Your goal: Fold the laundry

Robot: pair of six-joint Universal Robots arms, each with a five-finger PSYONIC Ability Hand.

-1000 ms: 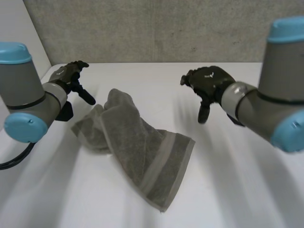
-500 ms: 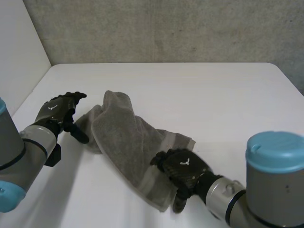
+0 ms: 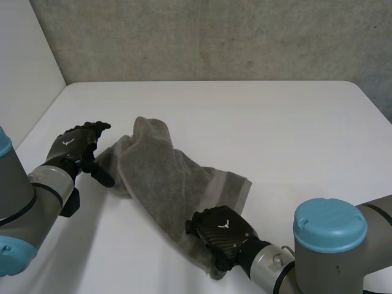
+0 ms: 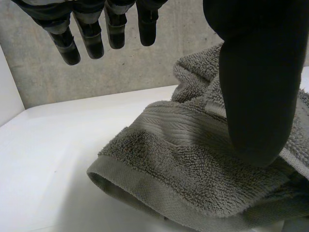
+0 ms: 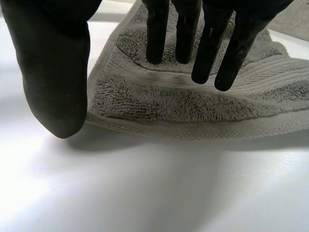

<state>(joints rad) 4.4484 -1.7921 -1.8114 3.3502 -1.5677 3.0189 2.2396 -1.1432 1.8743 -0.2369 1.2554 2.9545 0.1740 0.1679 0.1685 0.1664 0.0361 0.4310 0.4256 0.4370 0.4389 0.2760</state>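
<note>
A grey towel is lying crumpled on the white table, a little toward 9 o'clock from the middle. The left hand is being held wide at the towel's 9 o'clock edge. The right hand is being held wide over its 5 o'clock corner, with nothing being gripped.

grey tubular arms, light-blue round caps, black hands (small white emblem on each back)

Head cam above, looks down; 2 wrist cams close; all share towel.
</note>
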